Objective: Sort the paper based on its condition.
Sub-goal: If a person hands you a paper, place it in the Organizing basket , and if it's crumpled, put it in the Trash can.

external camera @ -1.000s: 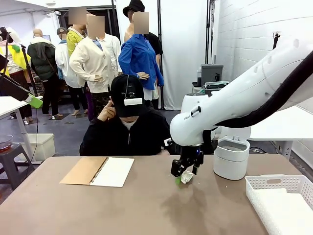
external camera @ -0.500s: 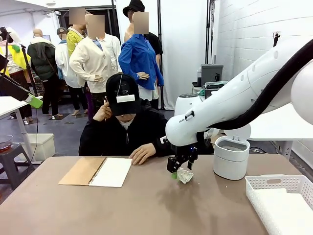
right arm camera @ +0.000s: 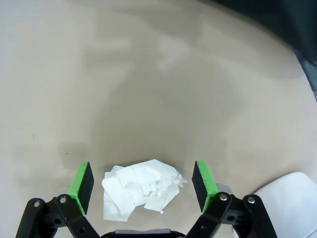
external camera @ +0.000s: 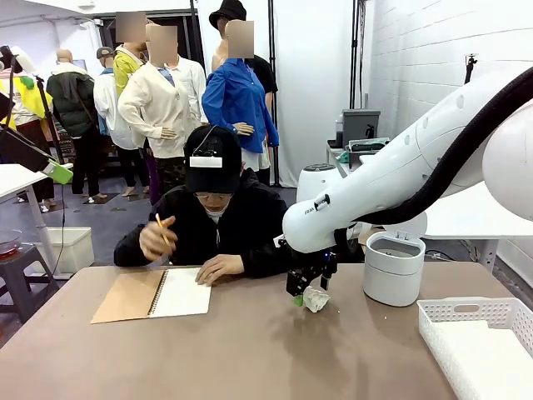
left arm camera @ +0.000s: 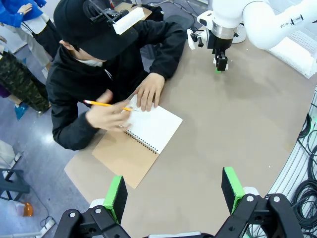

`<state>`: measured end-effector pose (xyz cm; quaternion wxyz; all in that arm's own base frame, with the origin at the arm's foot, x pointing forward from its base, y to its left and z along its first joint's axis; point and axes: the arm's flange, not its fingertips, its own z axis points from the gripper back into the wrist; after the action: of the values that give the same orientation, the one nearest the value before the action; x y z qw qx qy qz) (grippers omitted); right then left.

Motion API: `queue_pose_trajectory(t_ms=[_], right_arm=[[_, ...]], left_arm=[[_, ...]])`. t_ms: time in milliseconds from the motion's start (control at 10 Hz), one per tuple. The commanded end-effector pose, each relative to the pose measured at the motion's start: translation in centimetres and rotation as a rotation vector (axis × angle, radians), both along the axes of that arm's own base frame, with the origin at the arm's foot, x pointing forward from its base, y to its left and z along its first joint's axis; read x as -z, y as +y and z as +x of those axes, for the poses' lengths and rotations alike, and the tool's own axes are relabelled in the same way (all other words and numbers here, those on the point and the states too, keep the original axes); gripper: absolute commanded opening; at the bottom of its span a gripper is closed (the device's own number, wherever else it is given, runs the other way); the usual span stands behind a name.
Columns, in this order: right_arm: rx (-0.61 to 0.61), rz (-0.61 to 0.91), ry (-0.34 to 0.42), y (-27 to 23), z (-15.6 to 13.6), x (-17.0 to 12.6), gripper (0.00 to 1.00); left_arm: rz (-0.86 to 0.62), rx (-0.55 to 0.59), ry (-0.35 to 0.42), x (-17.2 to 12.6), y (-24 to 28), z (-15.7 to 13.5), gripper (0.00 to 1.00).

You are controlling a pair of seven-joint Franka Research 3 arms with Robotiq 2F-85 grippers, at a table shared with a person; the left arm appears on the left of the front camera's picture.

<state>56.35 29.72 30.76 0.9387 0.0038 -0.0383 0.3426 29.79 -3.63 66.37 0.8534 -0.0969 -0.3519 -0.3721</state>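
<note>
- Right gripper: down at the table, on its far right part, just in front of the person's side. The jaws stand wide apart.
- Crumpled paper ball: lies on the tabletop between the two green pads. The right wrist view shows a gap on each side, so neither pad touches it and it is not gripped.
- Left gripper: held high above the near part of the table, jaws spread, with nothing between them.
- Spiral notebook: lies open flat at the table's far left, tan cover folded out and white page facing up.
- Person: seated at the far side. One hand rests on the white page; the other hand is raised, holding a pencil.
- White round bin: stands near the ball, toward the robot's right.
- White lattice basket: sits at the near right corner, well apart from the ball.
</note>
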Motion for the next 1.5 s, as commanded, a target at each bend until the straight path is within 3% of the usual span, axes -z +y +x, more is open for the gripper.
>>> queue_pose_trajectory(t_ms=[0, 300, 500, 1000, 1200, 1400], right_arm=[[-0.004, -0.043, 0.002, 0.0, 0.2, -0.1, 1.00], [-0.035, -0.036, 0.030, -0.3, 0.0, 0.4, 1.00], [0.021, -0.030, 0.036, -0.3, -0.1, 0.5, 0.62], [0.100, -0.010, 0.057, -0.9, -0.9, -1.5, 0.62], [0.129, 0.000, 0.096, -1.5, -1.9, -4.6, 0.62], [0.149, 0.004, 0.073, -2.7, -2.5, -8.3, 0.62]], left_arm=[[-0.003, -0.004, -0.004, 0.0, 0.1, 0.0, 1.00], [-0.003, -0.004, -0.004, 0.0, 0.1, 0.0, 1.00], [-0.003, -0.004, -0.004, 0.0, 0.1, 0.0, 1.00], [-0.003, -0.004, -0.004, 0.0, 0.1, 0.0, 1.00], [-0.003, -0.004, -0.004, 0.0, 0.1, 0.0, 1.00], [-0.003, -0.004, -0.004, 0.0, 0.1, 0.0, 1.00]])
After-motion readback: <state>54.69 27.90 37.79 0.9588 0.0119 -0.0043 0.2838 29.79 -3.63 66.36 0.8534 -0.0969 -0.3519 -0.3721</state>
